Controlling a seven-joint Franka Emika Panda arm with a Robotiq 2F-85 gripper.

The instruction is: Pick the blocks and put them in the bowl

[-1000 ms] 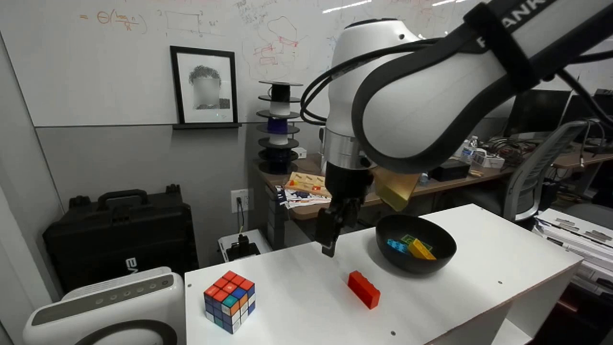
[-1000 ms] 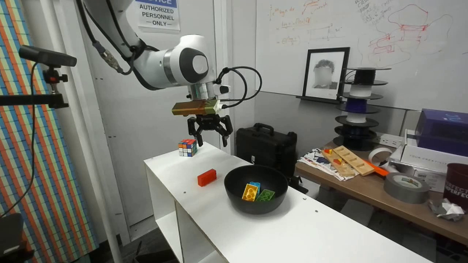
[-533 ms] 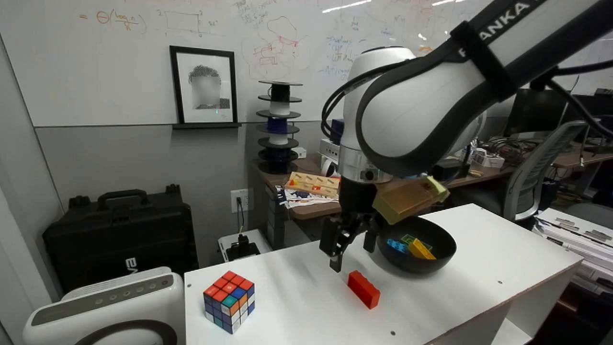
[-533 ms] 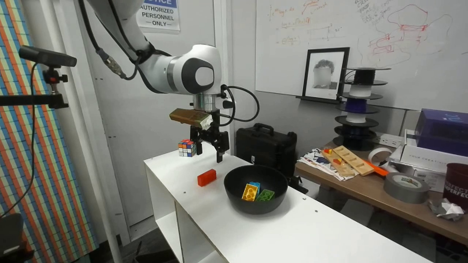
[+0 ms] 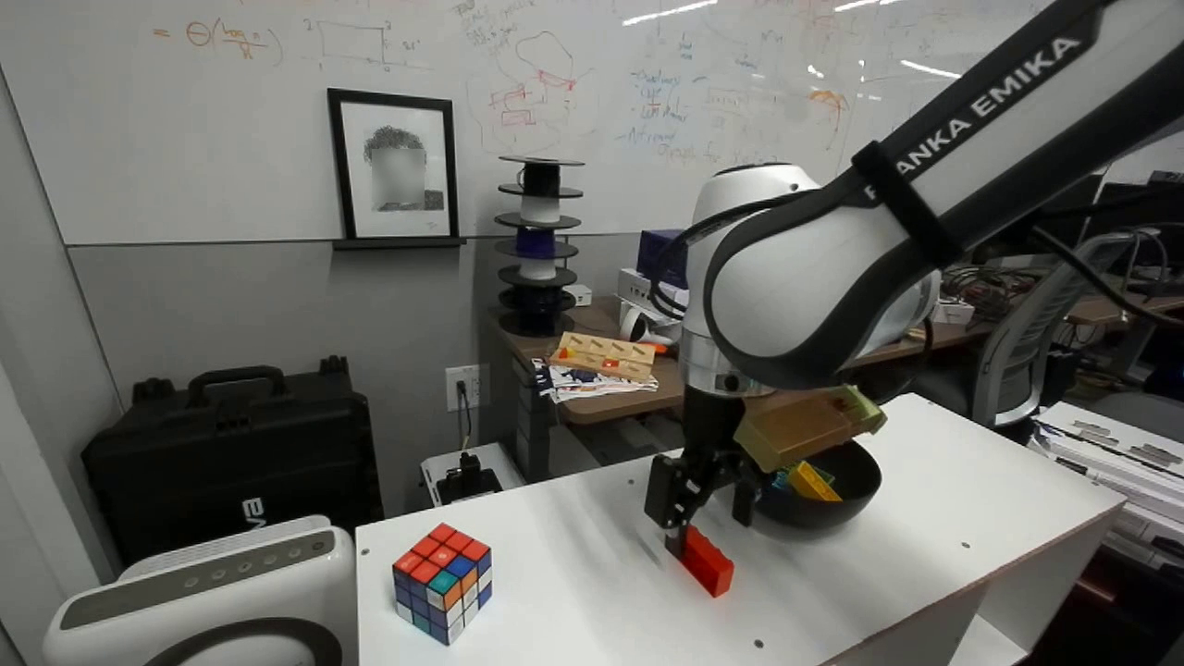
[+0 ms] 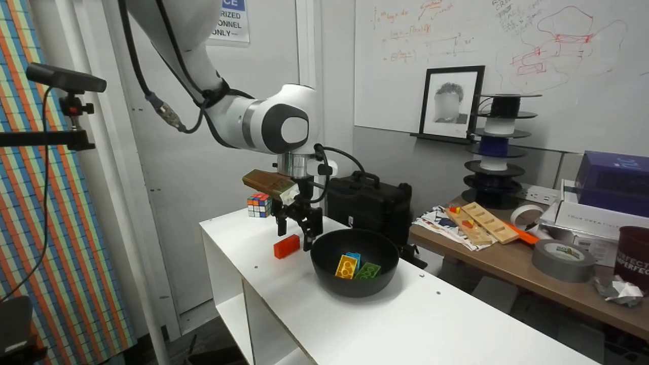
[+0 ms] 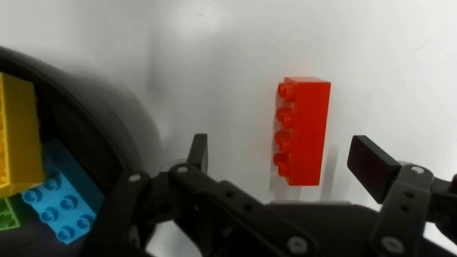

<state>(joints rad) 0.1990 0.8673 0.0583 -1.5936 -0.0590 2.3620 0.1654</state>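
Gripper [image 7: 282, 153]: within the last second it has come down much lower, over the red block [image 7: 310, 132]; its fingers are spread wide and hold nothing.
Meaning of this descent: I judge it is the approach to the last pick, because the yellow block [image 6: 346, 267], the blue block [image 7: 66, 216] and the green block [image 6: 370, 271] already lie inside the black bowl [image 6: 350, 290].
Red block: it has stayed in its place on the white top [image 6: 431, 329], resting on its side, with the studs toward the bowl.
Fingers and block: in the wrist view the block is seen between the two fingers, but not in the middle; the finger away from the bowl is closer to it. A small shift to that side would probably make the closing more even.
Bowl rim: in an exterior view the bowl-side fingertip [image 6: 308, 245] is just beside the rim; from this angle I cannot say whether they touch, so a swing to this side could push the bowl.
Edge of the white top: a strip of surface lies between the block and the long edge above the shelves [image 6: 234, 314].
Puzzle cube [image 5: 442, 581]: it stands well apart, so there is more freedom on its side; the lift should go above the rim before crossing.
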